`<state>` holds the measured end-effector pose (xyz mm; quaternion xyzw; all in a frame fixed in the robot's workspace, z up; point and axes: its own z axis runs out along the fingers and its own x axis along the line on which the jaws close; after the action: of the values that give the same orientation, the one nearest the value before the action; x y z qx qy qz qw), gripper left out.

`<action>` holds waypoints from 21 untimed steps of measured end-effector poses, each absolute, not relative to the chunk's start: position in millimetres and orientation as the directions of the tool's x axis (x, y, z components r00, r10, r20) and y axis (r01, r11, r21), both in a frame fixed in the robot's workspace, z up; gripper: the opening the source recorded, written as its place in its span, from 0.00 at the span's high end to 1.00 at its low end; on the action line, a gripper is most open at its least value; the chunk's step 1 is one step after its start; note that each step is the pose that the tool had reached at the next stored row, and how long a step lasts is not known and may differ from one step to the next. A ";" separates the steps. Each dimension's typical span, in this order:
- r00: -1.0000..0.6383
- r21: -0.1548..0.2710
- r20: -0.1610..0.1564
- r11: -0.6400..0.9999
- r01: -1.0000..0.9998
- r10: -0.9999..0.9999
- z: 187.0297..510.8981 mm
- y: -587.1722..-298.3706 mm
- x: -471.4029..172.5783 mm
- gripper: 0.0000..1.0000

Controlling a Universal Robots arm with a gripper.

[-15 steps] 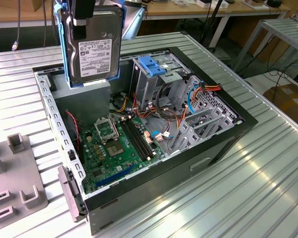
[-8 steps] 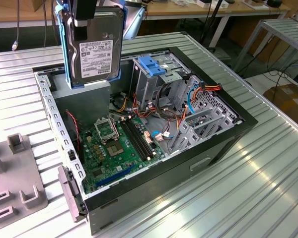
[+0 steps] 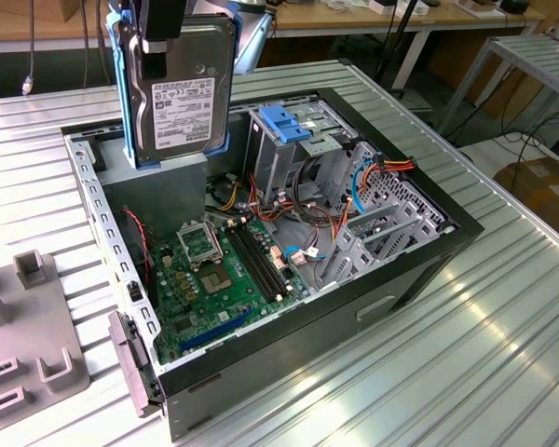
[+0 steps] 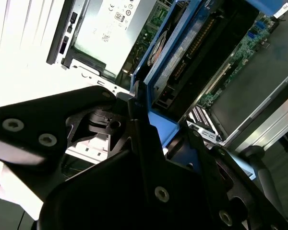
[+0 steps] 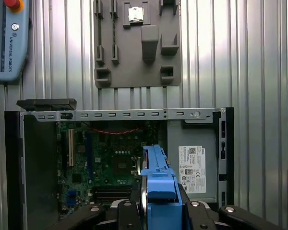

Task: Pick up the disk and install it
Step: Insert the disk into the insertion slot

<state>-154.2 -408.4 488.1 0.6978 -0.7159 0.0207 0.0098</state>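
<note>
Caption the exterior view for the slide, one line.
Gripper holds the disk upright above the open computer case, motherboard exposed below.

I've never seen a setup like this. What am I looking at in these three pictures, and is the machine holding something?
The machine is a robot with one gripper. The exterior view stands apart from it; both wrist views ride near its wrist, looking past the gripper. On the ribbed metal table lies an open computer case, green motherboard exposed, a grey fixture plate beside it. The gripper is shut on the disk, framed in blue, held upright above the case, not yet installed.
</note>
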 end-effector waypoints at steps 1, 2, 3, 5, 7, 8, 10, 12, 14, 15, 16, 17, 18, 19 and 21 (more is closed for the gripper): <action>-0.026 -0.016 0.043 0.025 -1.000 -0.999 488.0 -410.0 -154.1 0.63; -0.026 -0.016 0.043 0.025 -1.000 -0.999 488.0 -411.8 -154.0 0.63; -0.026 -0.016 0.043 0.025 -1.000 -0.999 488.0 -413.0 -154.0 0.63; -0.026 -0.016 0.043 0.025 -1.000 -0.999 488.0 -415.1 -153.9 0.63; -0.026 -0.016 0.043 0.025 -1.000 -0.999 488.0 -417.5 -153.9 0.63; -0.026 -0.016 0.043 0.025 -1.000 -0.999 488.0 -418.4 -153.9 0.63; -0.026 -0.016 0.043 0.025 -1.000 -0.999 488.0 -421.4 -153.8 0.63; -0.026 -0.016 0.043 0.025 -1.000 -0.999 488.0 -423.7 -153.8 0.63; -0.026 -0.016 0.043 0.025 -1.000 -0.999 488.0 -426.0 -153.7 0.63; -0.026 -0.016 0.043 0.025 -1.000 -0.999 488.0 -427.8 -153.3 0.63; -0.026 -0.016 0.043 0.025 -1.000 -0.999 488.0 -428.9 -152.8 0.63; -0.026 -0.016 0.043 0.025 -1.000 -0.999 488.0 -429.7 -152.2 0.63; -0.026 -0.016 0.043 0.025 -1.000 -0.999 487.9 -430.2 -151.5 0.63; -0.026 -0.016 0.043 0.025 -1.000 -0.999 487.9 -430.5 -150.7 0.63; -0.026 -0.016 0.043 0.025 -1.000 -0.999 487.8 -431.1 -148.5 0.63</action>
<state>-148.5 -431.1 487.8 0.6978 -0.7159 0.0207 0.0098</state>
